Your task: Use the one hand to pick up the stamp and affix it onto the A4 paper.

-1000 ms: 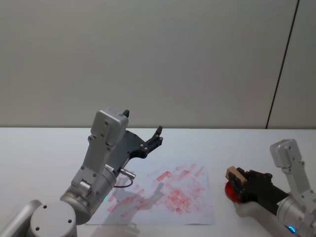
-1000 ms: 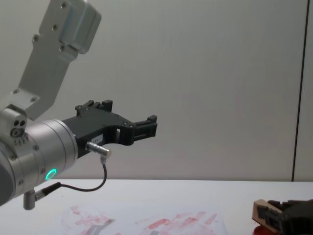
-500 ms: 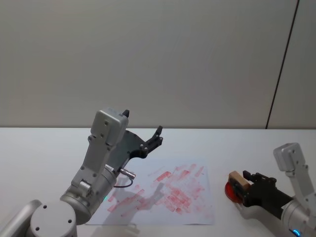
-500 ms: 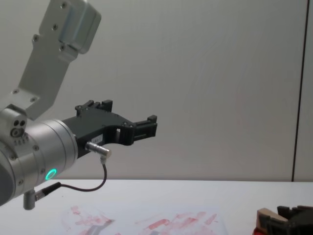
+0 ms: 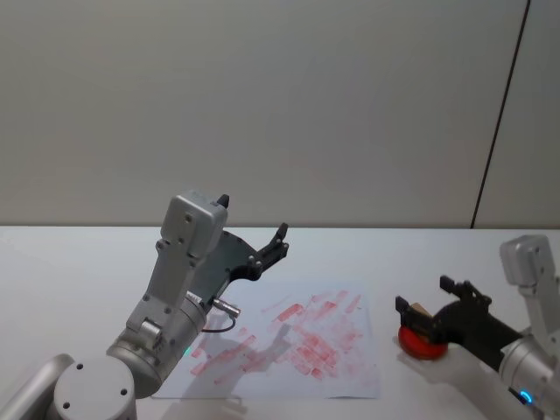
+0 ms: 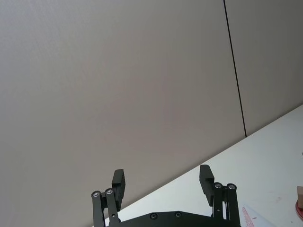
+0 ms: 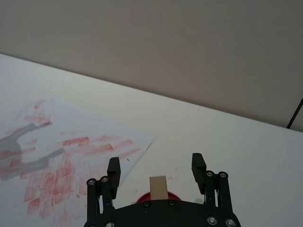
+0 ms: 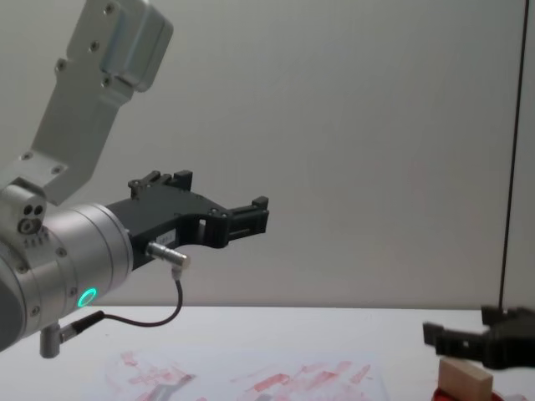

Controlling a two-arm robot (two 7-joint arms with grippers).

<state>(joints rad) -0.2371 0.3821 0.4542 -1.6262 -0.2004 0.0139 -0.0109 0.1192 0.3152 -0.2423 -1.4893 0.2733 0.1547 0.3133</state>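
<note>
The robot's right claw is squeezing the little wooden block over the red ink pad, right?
Not quite. The right gripper is open: in the right wrist view its fingers stand apart on either side of the stamp, not touching it. The stamp sits on the red ink pad, as the chest view also shows.

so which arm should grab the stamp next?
Right. Its open end effector hovers just above the stamp on the ink pad; the left end effector is raised over the A4 paper.

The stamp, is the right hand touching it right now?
Apart. In the right wrist view the right hand is open, its fingers showing clear gaps on both sides of the stamp, which stands on the ink pad.
</note>
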